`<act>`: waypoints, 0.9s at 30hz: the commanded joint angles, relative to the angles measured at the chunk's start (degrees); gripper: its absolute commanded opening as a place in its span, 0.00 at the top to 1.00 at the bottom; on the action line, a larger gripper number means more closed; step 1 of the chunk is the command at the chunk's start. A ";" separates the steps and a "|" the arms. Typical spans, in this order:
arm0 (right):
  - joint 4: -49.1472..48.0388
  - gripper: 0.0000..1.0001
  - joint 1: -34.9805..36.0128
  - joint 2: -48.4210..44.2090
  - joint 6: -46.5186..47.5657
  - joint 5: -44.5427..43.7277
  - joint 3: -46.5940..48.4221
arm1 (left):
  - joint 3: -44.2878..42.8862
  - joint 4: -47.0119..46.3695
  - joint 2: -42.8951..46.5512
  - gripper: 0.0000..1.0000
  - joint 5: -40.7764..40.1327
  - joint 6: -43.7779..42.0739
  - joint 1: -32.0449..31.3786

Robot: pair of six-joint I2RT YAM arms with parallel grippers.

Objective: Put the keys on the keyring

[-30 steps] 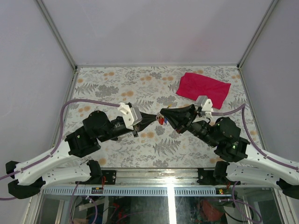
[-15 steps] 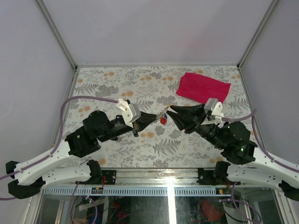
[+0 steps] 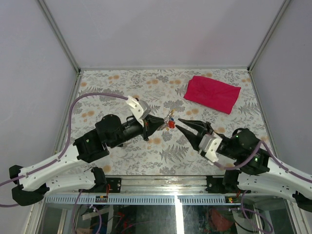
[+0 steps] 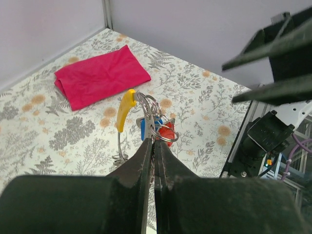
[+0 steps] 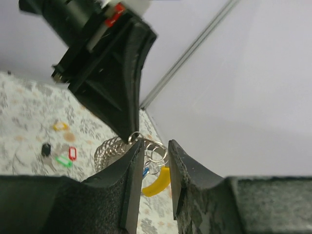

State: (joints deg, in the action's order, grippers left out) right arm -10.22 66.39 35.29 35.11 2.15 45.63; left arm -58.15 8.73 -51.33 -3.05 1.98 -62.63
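Pinching the keyring [image 3: 170, 121] between the fingers of my left gripper [image 4: 152, 141], I hold it in the air above the flowered table [image 3: 107, 83]. These fingers are pressed together on the thin silver wire of the ring. A yellow tag [image 4: 125, 110] stands up from the ring, with a blue tag [image 4: 144, 128] and a red tag [image 4: 167, 131] hanging beside it.

My right gripper [image 5: 155, 145] faces the left one tip to tip, its fingers apart and clamped on nothing. From its wrist camera the ring's loops show in the gap between the tips — I cannot tell whether they touch.

Down on the table lie the keys [image 5: 63, 160] — a green tag, a red tag and a small black piece close together. A red cloth [image 3: 212, 93] lies flat at the far right.
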 commanded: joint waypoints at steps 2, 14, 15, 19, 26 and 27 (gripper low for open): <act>3.50 0.68 0.33 4.32 13.16 4.44 1.91 | -2.45 -1.93 -0.13 1.00 -4.69 5.28 -0.31; -2.01 0.70 0.32 7.84 16.03 2.35 0.43 | -3.34 -1.12 -1.03 1.00 -5.00 6.20 -0.32; -2.08 0.70 0.38 7.91 16.28 2.01 0.43 | -3.37 -1.10 -1.13 1.00 -4.96 6.20 -0.36; -1.21 0.70 0.35 8.35 17.17 1.69 0.41 | -3.53 -1.08 -1.15 1.00 -4.93 6.20 -0.39; -1.97 0.72 0.31 9.28 18.33 -0.52 0.17 | -3.63 -0.92 -1.10 1.00 -4.74 5.98 -0.34; -2.14 0.73 0.36 9.38 18.52 -0.84 0.10 | -3.64 -0.91 -1.09 1.00 -4.74 5.94 -0.35</act>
State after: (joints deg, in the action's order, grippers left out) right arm -8.38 66.39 44.27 52.14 4.05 45.65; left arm -59.35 10.76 -52.75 -6.72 7.75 -62.63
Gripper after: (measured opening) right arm 0.284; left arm 0.040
